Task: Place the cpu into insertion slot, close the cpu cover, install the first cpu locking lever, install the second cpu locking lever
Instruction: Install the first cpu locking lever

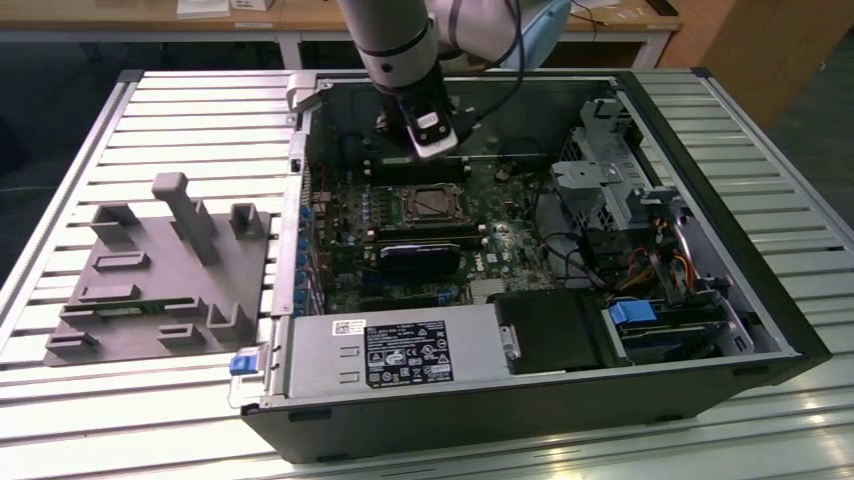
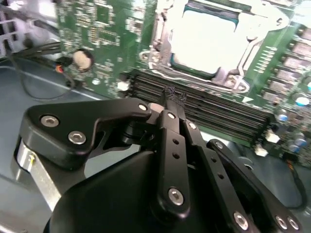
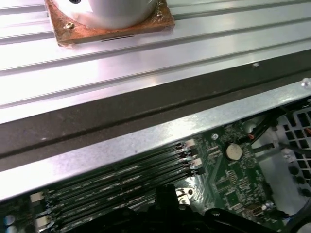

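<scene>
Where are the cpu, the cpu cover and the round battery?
cpu (image 2: 209, 41): second wrist view, middle of silver top.
cpu cover (image 2: 163, 36): second wrist view, frame's side rail.
round battery (image 3: 233, 151): first wrist view, its centre.

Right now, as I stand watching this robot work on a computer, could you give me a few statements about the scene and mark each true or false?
1. The cpu lies on the motherboard. True.
2. A grey fixture lies on the table beside the computer case, on the exterior view's left. True.
3. The gripper hangs over that fixture. False: it hangs inside the case, above the motherboard, near the memory slots.
4. The computer case is closed up. False: its side is open and the parts inside show.
</scene>
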`<state>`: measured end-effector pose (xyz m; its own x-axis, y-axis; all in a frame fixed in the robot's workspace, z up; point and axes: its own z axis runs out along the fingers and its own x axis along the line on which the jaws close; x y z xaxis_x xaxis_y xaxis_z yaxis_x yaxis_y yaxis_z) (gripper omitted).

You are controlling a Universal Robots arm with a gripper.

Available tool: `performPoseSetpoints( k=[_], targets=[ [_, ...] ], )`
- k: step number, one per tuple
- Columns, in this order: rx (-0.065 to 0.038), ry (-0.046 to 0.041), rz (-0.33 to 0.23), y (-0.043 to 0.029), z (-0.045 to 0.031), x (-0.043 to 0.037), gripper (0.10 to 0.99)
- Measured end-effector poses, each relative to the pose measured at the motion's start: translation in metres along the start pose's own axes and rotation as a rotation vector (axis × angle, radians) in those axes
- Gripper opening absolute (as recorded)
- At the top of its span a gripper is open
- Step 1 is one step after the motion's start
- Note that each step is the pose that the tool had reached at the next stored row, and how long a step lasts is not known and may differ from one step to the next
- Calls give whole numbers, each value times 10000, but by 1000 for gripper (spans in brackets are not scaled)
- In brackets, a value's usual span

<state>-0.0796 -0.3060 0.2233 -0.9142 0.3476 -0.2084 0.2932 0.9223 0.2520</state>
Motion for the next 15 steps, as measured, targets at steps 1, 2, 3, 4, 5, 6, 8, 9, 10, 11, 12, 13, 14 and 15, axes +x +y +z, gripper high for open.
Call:
performPoseSetpoints(
  k=[1, 2, 3, 4, 5, 6, 8, 9, 10, 11, 12, 13, 14, 15],
  targets=[
    [56, 142, 25, 1, 2, -3, 102],
    [116, 289, 50, 1, 4, -6, 102],
    [183, 453, 79, 2, 7, -9, 102],
    [253, 632, 112, 3, 10, -13, 102],
    [321, 796, 142, 4, 12, -16, 102],
    [374, 940, 167, 5, 14, -19, 102],
    [487, 1218, 218, 6, 18, -24, 102],
    [507, 1270, 226, 6, 18, -25, 102],
    [510, 1277, 229, 6, 17, -25, 102],
    [513, 1284, 229, 6, 17, -25, 102],
    [515, 1290, 230, 6, 18, -25, 102],
    [519, 1296, 231, 6, 18, -25, 102],
    [526, 1298, 230, 7, 16, -26, 102],
    [533, 1298, 229, 8, 11, -27, 102]
  ],
)
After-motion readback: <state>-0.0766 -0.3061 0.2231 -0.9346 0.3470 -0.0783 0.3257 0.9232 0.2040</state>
